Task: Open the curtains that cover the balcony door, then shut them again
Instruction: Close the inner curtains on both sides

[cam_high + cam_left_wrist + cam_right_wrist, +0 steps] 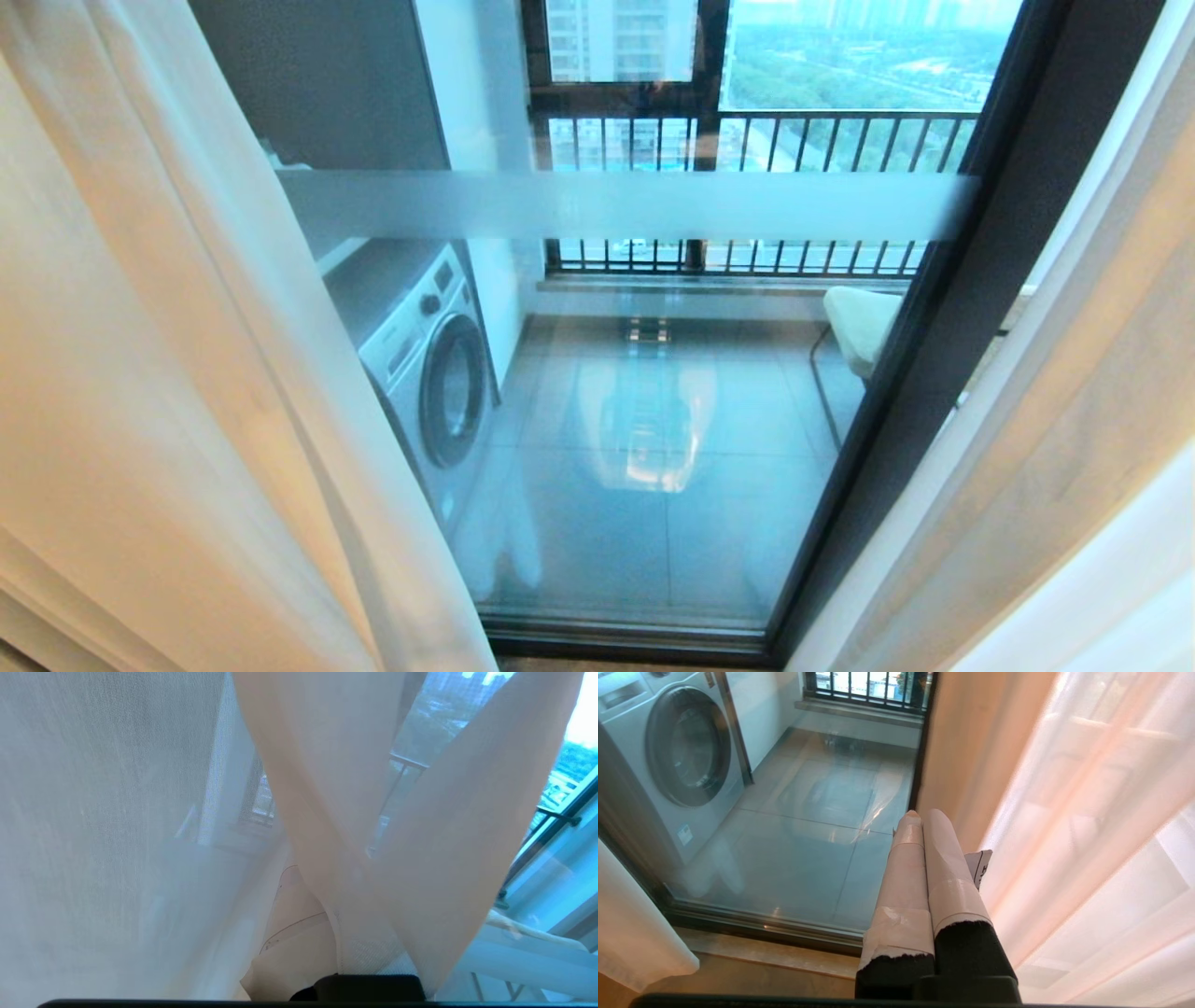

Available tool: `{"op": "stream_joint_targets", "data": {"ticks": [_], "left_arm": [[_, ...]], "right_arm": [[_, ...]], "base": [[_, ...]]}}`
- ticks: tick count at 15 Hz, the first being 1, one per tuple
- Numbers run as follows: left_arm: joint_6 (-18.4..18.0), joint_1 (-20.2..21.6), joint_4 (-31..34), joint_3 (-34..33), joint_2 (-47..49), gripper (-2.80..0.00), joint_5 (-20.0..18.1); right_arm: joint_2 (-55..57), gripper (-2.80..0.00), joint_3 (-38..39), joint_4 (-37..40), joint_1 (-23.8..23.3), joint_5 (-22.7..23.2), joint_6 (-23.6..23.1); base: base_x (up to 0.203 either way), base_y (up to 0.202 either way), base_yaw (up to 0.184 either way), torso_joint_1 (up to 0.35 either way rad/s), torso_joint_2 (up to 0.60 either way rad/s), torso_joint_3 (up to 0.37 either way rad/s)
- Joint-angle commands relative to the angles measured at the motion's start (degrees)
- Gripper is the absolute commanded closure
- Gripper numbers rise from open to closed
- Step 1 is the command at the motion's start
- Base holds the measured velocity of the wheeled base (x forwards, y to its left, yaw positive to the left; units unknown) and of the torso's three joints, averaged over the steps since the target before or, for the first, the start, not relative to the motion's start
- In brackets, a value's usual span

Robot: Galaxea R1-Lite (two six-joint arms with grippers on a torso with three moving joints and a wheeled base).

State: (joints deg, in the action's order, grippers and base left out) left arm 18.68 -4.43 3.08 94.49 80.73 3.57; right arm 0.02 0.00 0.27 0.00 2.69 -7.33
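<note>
Curtains drawn apart, balcony door glass exposed.

Head view: the curtains (140, 392) hang at both sides of the balcony door (653, 420); a washing machine (429, 364) stands behind the glass. Left wrist view: the left hand (348, 952) is clenched on curtain fabric wrapped over it. Right wrist view: the right hand (924, 826), clenched and empty, has curtain just beside it.
</note>
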Motion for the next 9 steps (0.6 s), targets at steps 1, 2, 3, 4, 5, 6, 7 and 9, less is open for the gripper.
{"op": "stream_joint_targets", "data": {"ticks": [1,2,3,4,5,6,7,9], "left_arm": [[0.2,-0.1,0.1,0.0,0.4,0.0,0.0],[0.2,-0.1,0.0,0.0,0.4,0.0,0.0],[0.3,-0.1,0.0,0.0,0.4,0.0,0.0],[0.3,-0.2,-0.4,-0.1,0.6,0.0,0.0],[0.3,-0.3,-0.8,-0.1,0.7,0.0,0.1],[0.3,-0.5,-1.0,-0.4,0.6,0.0,0.1],[0.3,-0.5,-1.1,-0.7,0.6,0.0,0.0],[0.3,-0.5,-1.1,-0.9,0.6,0.0,0.1]], "right_arm": [[0.0,0.0,0.0,0.0,0.0,0.0,-0.1],[0.0,0.0,0.0,0.0,0.0,0.0,-0.1],[0.0,0.0,0.0,0.0,0.0,0.0,-0.1],[0.0,0.0,0.0,0.0,0.0,0.0,-0.1],[0.0,0.0,0.0,0.0,0.0,0.0,-0.1],[0.0,0.0,0.0,0.0,0.0,0.0,-0.1],[0.0,0.0,0.0,0.0,0.0,0.0,-0.1],[0.0,0.0,0.0,0.0,0.0,0.0,-0.1]], "base": [[0.0,-0.187,0.004,0.007,0.01,0.002],[0.0,-0.182,-0.004,-0.001,0.0,-0.002],[0.0,-0.187,0.0,0.002,0.0,0.001],[0.0,-0.186,-0.002,0.001,0.0,0.002],[0.0,-0.189,-0.001,0.008,0.0,0.005],[0.0,-0.185,0.002,0.002,0.0,0.007],[0.0,-0.184,0.005,0.004,0.0,0.006],[0.0,-0.184,0.004,0.002,0.0,0.0]]}}
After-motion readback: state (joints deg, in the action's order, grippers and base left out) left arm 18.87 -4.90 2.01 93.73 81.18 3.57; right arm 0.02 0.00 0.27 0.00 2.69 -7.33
